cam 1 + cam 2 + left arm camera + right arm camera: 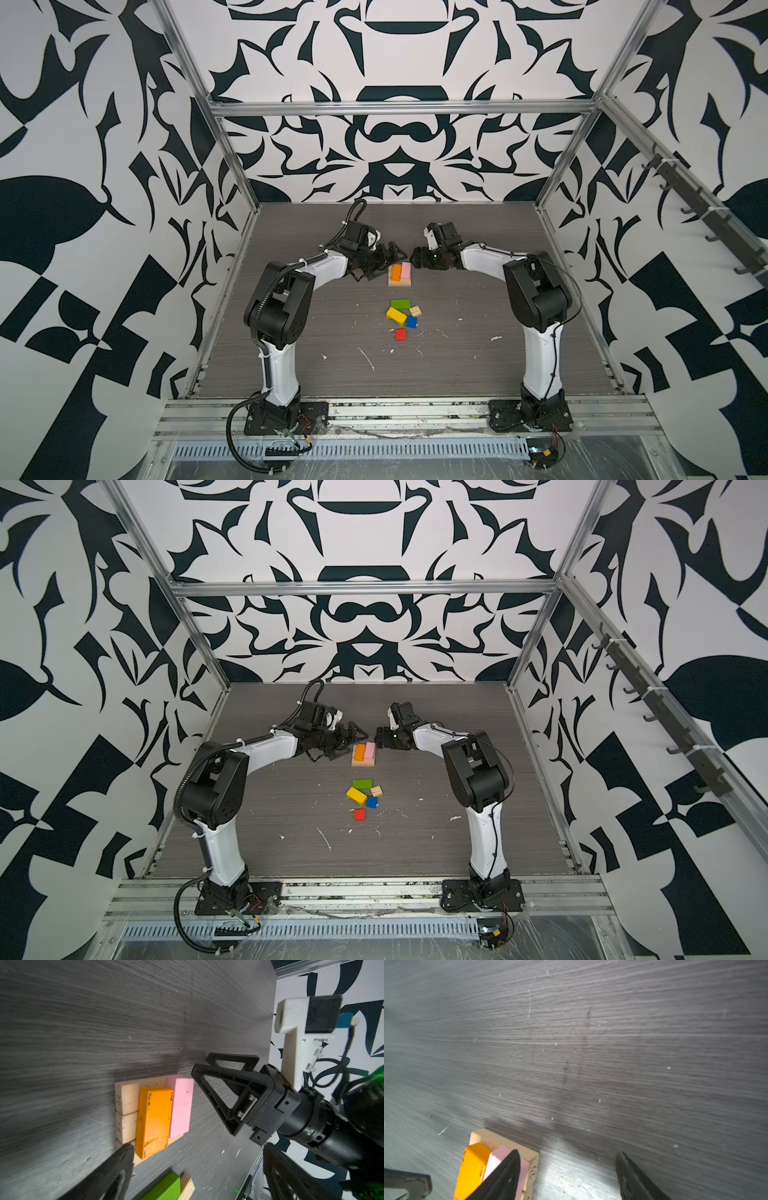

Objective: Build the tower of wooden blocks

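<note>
Tower (400, 276): partly built. It stands about midway between the left and right edges of the table (478, 353).

Base: 3 tan bars (126, 1095) lie flat, side by side, touching.

Layer 2: an orange block (154, 1120) and a pink block (180, 1105) lie flat on the bars, long sides touching. The orange block sits slightly askew. The pink block reaches the end of the base nearest the right edge, and bare tan wood shows on the orange side.

Loose blocks: 5, on the table between the tower and the front edge, all clear of the tower.
- Green block (400, 304): nearest the tower, lying flat.
- Yellow block (396, 316): just in front of the green one, lying at an angle.
- Plain cube (415, 311): beside the green and yellow blocks, toward the right edge.
- Blue square (412, 322): close against the near end of the yellow block.
- Red square (400, 334): alone, nearest the front edge.

Left gripper (379, 264): jaws spread wide, nothing between them. It is raised above the table, just beside the tower on the orange side. In the left wrist view 1 finger (116, 1167) overlaps a corner of the base from above.

Right gripper (568, 1152): jaws apart, only bare table between them, holding nothing. It is low, just beside the pink block; contact cannot be confirmed.
</note>
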`<state>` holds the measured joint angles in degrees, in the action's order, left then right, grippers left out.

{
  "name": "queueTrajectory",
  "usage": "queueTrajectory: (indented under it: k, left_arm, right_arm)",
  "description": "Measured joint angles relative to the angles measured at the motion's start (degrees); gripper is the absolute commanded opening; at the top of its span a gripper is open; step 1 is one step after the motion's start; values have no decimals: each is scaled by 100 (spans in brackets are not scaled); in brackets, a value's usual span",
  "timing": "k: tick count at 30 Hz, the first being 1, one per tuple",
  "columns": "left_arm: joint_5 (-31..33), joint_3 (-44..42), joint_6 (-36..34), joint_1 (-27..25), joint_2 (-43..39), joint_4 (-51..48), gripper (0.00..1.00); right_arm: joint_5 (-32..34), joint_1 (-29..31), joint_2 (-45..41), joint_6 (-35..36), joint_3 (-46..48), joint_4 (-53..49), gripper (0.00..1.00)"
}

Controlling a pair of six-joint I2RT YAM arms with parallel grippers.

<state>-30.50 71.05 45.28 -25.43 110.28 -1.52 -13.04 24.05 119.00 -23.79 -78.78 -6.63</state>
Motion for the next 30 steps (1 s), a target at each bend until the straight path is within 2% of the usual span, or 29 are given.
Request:
queueTrajectory:
  k: [30]
  left_arm:
    - [-42,-2,85,0,81,46,100]
  right_arm:
    - [0,74,72,48,-90,11,76]
